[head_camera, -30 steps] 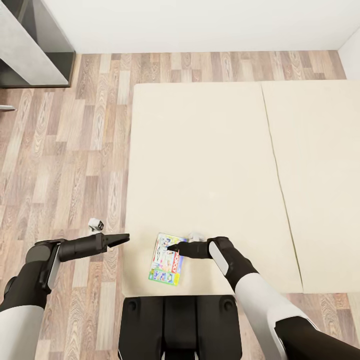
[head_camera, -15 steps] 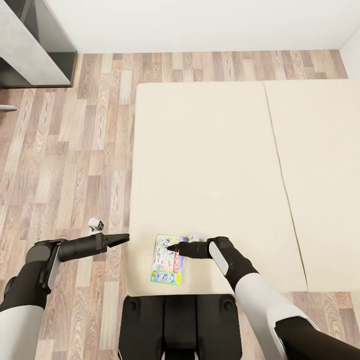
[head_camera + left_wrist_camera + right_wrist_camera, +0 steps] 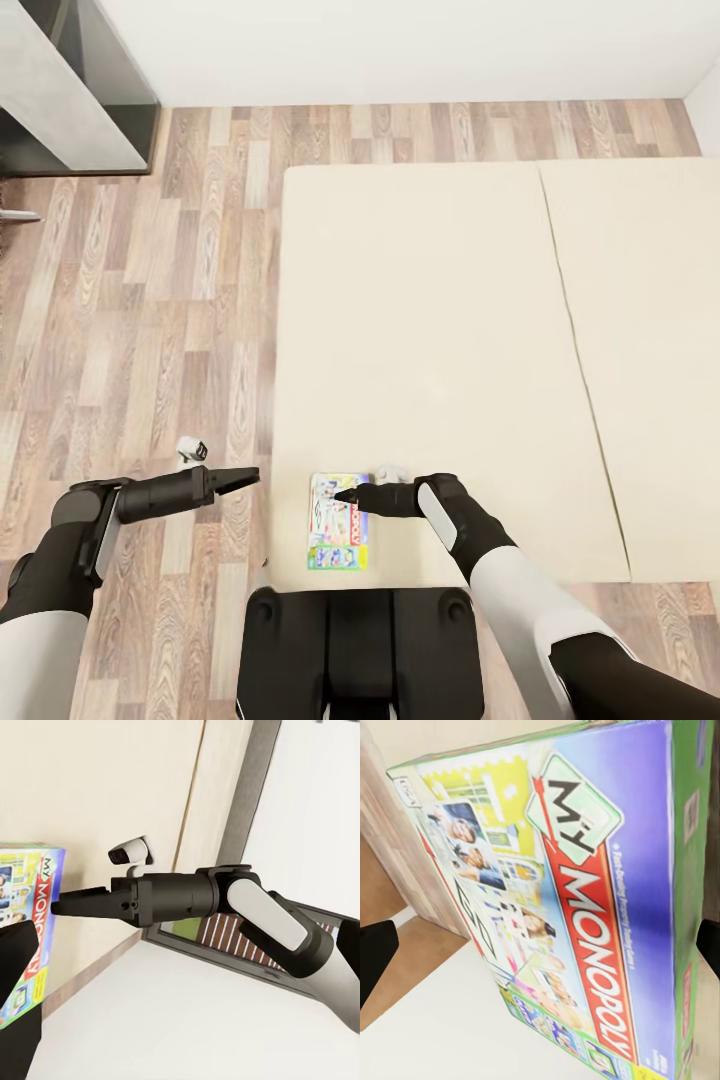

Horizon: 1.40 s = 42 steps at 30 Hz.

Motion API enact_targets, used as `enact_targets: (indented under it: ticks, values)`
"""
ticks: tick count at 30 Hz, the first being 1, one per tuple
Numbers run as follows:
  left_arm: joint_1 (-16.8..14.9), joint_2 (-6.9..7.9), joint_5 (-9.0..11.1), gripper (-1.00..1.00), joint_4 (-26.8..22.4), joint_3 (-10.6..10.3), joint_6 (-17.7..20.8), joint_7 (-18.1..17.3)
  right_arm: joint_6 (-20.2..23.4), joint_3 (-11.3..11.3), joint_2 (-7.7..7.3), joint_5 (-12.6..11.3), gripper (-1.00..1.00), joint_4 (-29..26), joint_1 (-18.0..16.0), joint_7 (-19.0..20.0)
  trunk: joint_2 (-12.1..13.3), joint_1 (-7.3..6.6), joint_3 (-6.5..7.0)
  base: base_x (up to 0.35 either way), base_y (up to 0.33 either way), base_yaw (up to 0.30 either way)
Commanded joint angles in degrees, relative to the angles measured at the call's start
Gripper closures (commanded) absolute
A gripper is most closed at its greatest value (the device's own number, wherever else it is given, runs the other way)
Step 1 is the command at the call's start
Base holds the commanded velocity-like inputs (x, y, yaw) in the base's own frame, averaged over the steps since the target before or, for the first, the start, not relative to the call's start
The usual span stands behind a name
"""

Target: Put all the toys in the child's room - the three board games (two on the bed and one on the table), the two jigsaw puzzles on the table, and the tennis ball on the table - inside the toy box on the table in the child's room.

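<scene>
One board game (image 3: 338, 524), a flat box printed in blue, yellow and green, lies on the cream bed (image 3: 430, 330) near its front left corner. It also appears in the right wrist view (image 3: 585, 907) and at the edge of the left wrist view (image 3: 30, 915). My right gripper (image 3: 346, 494) hangs open just over the box's far end, with its fingertips (image 3: 375, 956) spread wide on either side of the lid. My left gripper (image 3: 246, 478) is open over the floor left of the bed, holding nothing.
Wood-plank floor (image 3: 130, 300) runs left of and behind the bed up to a white wall. A corner of a tall cabinet, grey and dark, shows at the far left. A seam (image 3: 580, 330) splits the mattress.
The whole picture has shifted a little, so the camera moved: the bed now sits further right and the box looks straighter. Both arms keep the same pose.
</scene>
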Motion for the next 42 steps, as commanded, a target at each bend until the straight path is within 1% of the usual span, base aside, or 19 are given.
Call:
enact_targets:
  ticks: [1,28,42]
  values:
    - [0.0,0.0,-0.4,-1.0,0.0,0.1,0.6,-0.4,0.2,0.0,0.0,0.0,-1.0,0.0,0.0,0.1,-0.1,0.03,-0.06,0.0,0.134,0.0]
    - [0.0,0.0,-0.4,-1.0,0.0,0.1,0.6,-0.4,0.3,0.0,0.0,0.0,-1.0,0.0,0.0,0.2,-0.1,0.03,-0.06,0.0,0.115,0.0]
    - [0.0,0.0,-0.4,-1.0,0.0,0.1,0.6,-0.4,0.3,0.0,0.0,-0.1,-1.0,0.0,0.0,0.0,-0.1,0.03,-0.06,0.0,0.054,0.0]
